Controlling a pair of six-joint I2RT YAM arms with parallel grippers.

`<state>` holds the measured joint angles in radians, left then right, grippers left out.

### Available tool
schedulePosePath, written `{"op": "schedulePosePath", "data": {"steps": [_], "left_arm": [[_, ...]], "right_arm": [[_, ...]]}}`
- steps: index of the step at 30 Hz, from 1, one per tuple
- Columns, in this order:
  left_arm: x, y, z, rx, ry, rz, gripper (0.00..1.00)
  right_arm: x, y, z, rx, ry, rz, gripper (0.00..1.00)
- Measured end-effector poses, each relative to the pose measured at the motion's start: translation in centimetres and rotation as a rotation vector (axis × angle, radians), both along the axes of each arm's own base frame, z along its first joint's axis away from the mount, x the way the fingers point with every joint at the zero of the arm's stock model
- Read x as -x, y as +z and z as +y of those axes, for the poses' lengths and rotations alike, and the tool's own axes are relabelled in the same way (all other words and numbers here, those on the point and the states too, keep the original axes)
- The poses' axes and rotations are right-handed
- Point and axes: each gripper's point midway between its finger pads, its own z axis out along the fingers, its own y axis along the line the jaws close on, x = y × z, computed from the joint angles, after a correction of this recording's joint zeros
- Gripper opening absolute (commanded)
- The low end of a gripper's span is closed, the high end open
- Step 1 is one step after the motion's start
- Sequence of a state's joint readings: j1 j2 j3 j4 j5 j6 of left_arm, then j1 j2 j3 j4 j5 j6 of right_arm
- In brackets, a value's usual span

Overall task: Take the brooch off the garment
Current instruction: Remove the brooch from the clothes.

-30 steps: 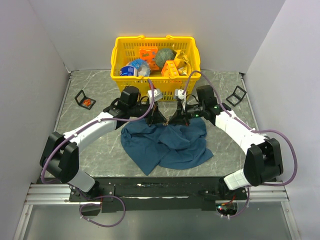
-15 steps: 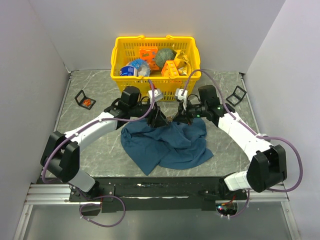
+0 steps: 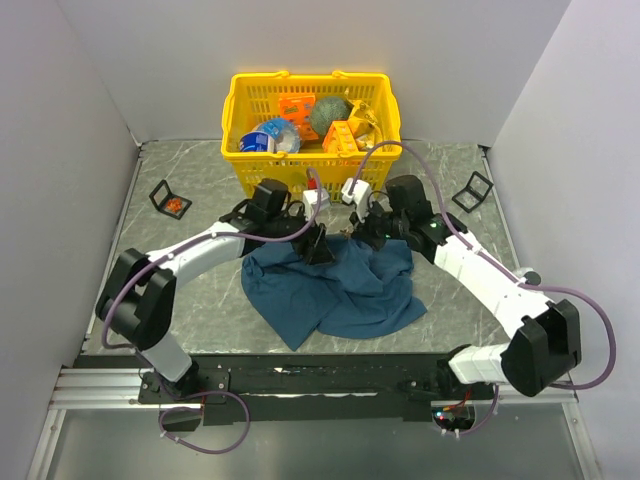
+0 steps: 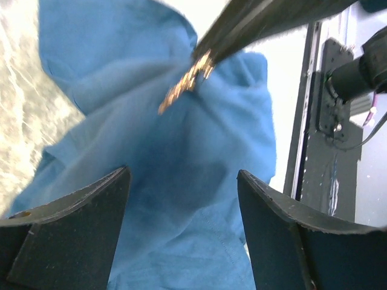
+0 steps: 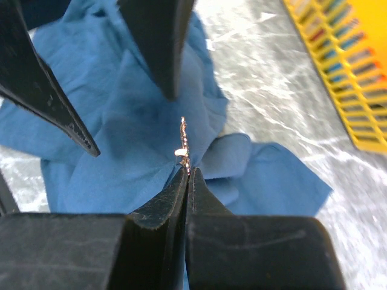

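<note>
Looking at the brooch [image 5: 184,146] first, we saw a tiny gold-orange sliver pinched right at the tips of the right gripper [image 5: 187,172], whose jaws were pressed tight together on it. It poked out past the tips just above the blue cloth [image 5: 115,151], and honestly we couldn't tell whether it was touching the fabric or not. The left gripper [image 4: 181,175] sat just beside it, jaws spread wide and holding nothing, pointed down at the bunched-up cloth.

From overhead, both grippers met over the far edge of the cloth, which lay crumpled in the middle of the grey marbled table [image 3: 190,300]. Behind them a yellow basket [image 3: 310,77] stuffed with odds and ends stood against the back wall. Off to the left there was a small black frame [image 3: 170,200] with something orange-red in it, and a second black frame [image 3: 473,190] sat over on the right, both well apart from the cloth.
</note>
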<state>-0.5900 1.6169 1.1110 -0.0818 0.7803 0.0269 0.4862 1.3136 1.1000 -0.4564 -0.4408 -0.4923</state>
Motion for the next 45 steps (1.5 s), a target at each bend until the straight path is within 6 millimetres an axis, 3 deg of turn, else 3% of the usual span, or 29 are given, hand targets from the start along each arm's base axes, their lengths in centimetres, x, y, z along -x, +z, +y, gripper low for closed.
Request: {"op": "schedulePosePath", "data": {"steps": [6,9,12,13,14,25,33,40,45], "left_arm": [[0.7,-2.2,-0.8,-0.04,-0.036,0.043,0.78],[1.4,-2.4,-1.6,-0.041,-0.07,0.053,0.69],[1.9,-2.3,-2.3,-0.035,-0.102,0.064,0.28],[2.0,-2.3,-2.5,-0.033,-0.112,0.064,0.08],[2.1,-2.3,-2.7,-0.034,-0.122,0.067,0.01],[2.6,-2.4,-3.2,-0.03,-0.168,0.088,0.01],[2.8,-1.0,-3.0,-0.007,-0.172,0.05,0.01],[1.8,1.0,-2.6,-0.009,-0.122,-0.045,0.01],[0.5,1.3,-2.0,-0.035,-0.059,-0.091,0.01]], "right_arm": [[-0.1,1.2,-0.6,-0.017,-0.064,-0.018,0.0],[-0.2,1.6,-0.7,-0.027,-0.081,-0.025,0.0],[-0.3,1.8,-0.7,-0.035,-0.091,-0.026,0.0],[-0.4,1.8,-0.7,-0.038,-0.093,-0.026,0.0],[-0.4,1.9,-0.6,-0.04,-0.094,-0.027,0.0],[-1.1,2.3,-1.0,-0.042,-0.135,-0.058,0.0],[-2.2,2.1,-2.1,-0.004,-0.206,-0.105,0.0],[-3.0,2.4,-3.2,0.062,-0.232,-0.178,0.0],[-3.2,2.3,-4.0,0.118,-0.229,-0.223,0.0]]}}
